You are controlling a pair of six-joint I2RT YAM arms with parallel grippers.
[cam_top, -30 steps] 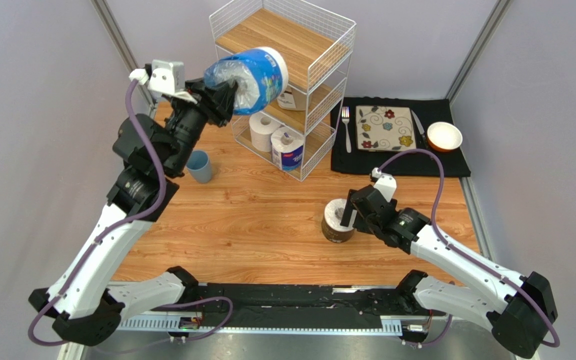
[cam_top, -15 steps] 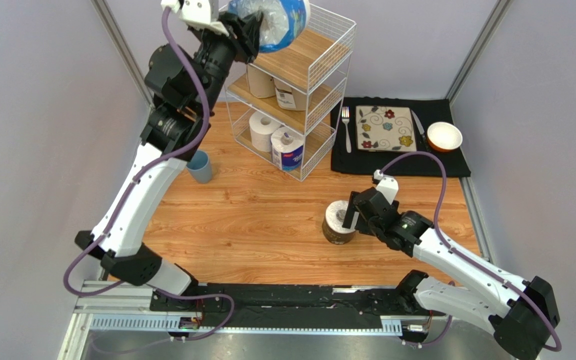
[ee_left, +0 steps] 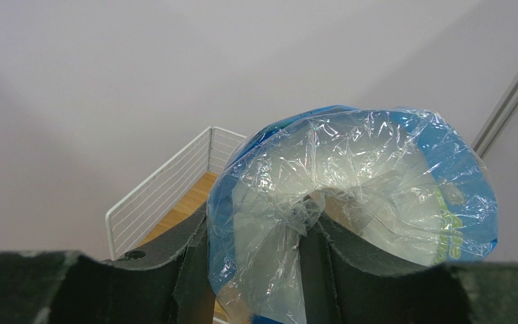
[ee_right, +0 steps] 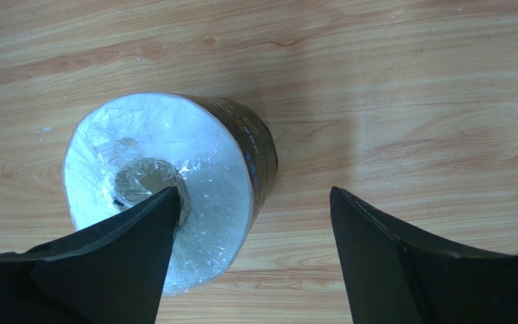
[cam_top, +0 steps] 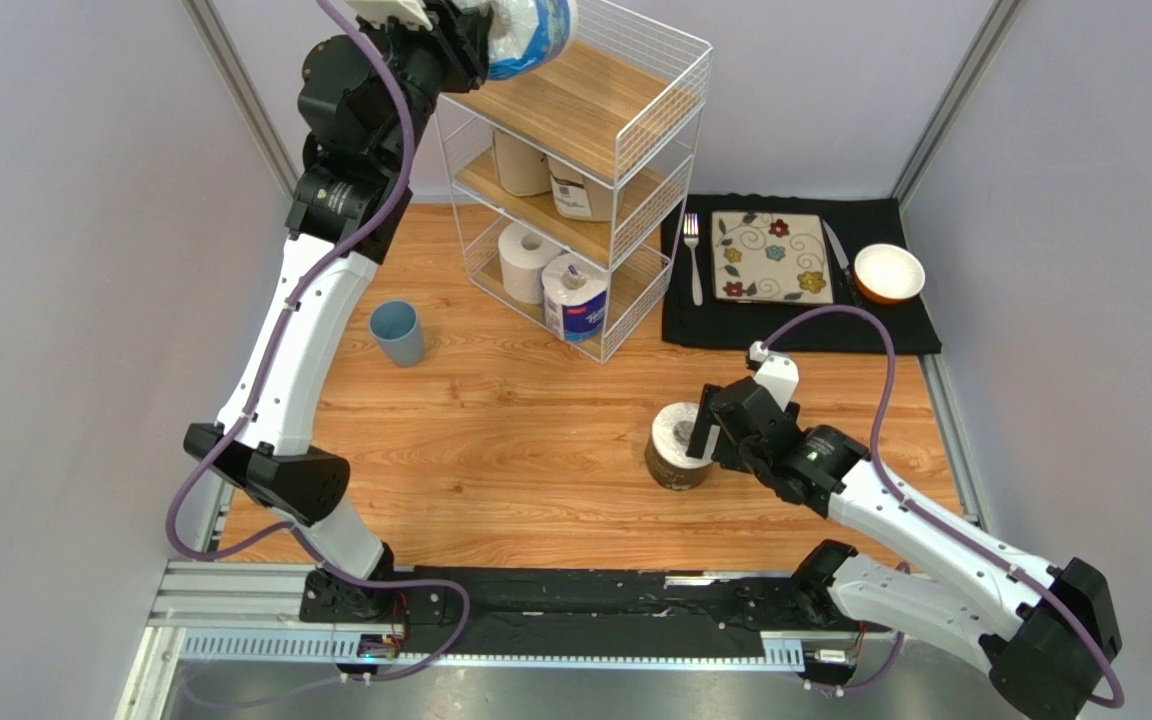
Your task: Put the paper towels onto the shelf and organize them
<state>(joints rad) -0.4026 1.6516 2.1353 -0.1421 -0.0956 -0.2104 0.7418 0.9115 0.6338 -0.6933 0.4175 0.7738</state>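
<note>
Blue plastic film, crumpled and shiny, wraps the blue-plastic-wrapped roll (ee_left: 376, 196) that the left fingers (ee_left: 339, 263) pinch by its thick side wall, one finger in the core hole and one outside. Seen from above, that arm reaches high and holds the roll over the back left corner of the shelf (cam_top: 642, 90), above the top wooden board; whether it touches the board or the wire rim cannot be told.

On the middle tier stand a tan-wrapped roll (cam_top: 519, 159) and a second wrapped roll (cam_top: 579, 195) just beside it. On the bottom tier a plain white roll (cam_top: 525, 258) stands next to a white roll with a blue label (cam_top: 579, 297).

The dark-wrapped roll (ee_right: 174, 182) stands upright on the wooden counter (ee_right: 410, 101), well apart from the shelf. The right fingers (ee_right: 126, 250) are spread wide and grip nothing. One tip lies over the roll's clear-wrapped top by the core hole. The other hangs over bare wood beside the roll. Whether the first tip touches the wrap cannot be told.

A blue cup (cam_top: 397, 333) stands on the counter to the left of the shelf. To the shelf's right a black mat (cam_top: 898, 323) carries a fork (cam_top: 692, 255), a floral plate (cam_top: 772, 255), a knife (cam_top: 838, 252) and a small orange bowl (cam_top: 889, 273).
</note>
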